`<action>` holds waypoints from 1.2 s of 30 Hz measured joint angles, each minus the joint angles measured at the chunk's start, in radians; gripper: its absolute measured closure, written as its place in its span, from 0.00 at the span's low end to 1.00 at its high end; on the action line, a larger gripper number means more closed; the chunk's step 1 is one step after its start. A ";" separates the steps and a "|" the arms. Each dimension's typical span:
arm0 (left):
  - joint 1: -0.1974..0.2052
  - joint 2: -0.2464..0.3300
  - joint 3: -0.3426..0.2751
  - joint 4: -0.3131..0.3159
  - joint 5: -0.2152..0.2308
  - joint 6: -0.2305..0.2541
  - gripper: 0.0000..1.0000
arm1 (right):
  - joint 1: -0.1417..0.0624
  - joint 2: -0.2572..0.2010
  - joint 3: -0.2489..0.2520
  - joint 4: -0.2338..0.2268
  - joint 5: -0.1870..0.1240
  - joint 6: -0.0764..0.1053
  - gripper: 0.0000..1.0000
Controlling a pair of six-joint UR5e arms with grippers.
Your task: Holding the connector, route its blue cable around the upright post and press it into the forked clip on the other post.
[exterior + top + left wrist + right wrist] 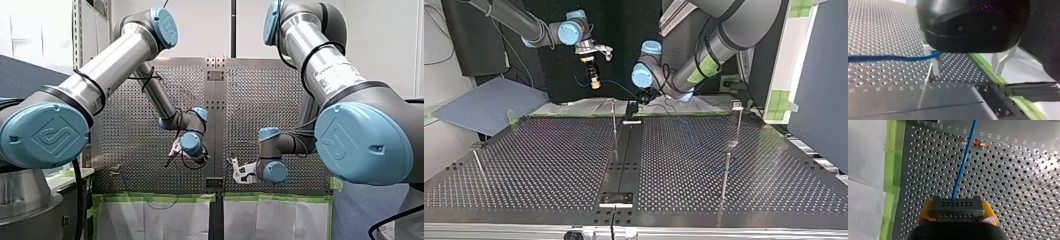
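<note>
Right gripper [958, 213] is clamped tight on the connector [956, 207], up in the air over the table's [549, 165] far edge, but the blue cable [963, 162] isn't round the upright post [614, 125] or in the forked clip [737, 105] yet, far as I can tell.

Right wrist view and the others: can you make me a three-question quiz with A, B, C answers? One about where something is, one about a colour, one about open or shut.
1. Where is the connector?
A. lying on the table
B. between my right gripper's yellow pads
C. on top of a post

2. What colour is the cable?
A. red
B. green
C. blue

3. My left gripper's fingers are:
A. open
B. shut on the connector
C. shut on a post

Answers:
1 B: the right wrist view shows the pads clamping it.
2 C: it runs blue out of the connector.
3 A: the left wrist view shows its fingers wide apart.
</note>
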 joint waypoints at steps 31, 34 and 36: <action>-0.085 -0.116 0.063 0.027 0.033 -0.100 0.00 | -0.004 0.000 0.000 -0.003 0.000 -0.006 1.00; -0.087 -0.124 0.063 0.040 0.042 -0.123 0.00 | -0.006 0.000 0.000 -0.004 0.000 -0.006 1.00; -0.088 -0.126 0.063 0.056 0.048 -0.143 0.00 | -0.009 0.000 0.000 -0.009 0.000 -0.006 1.00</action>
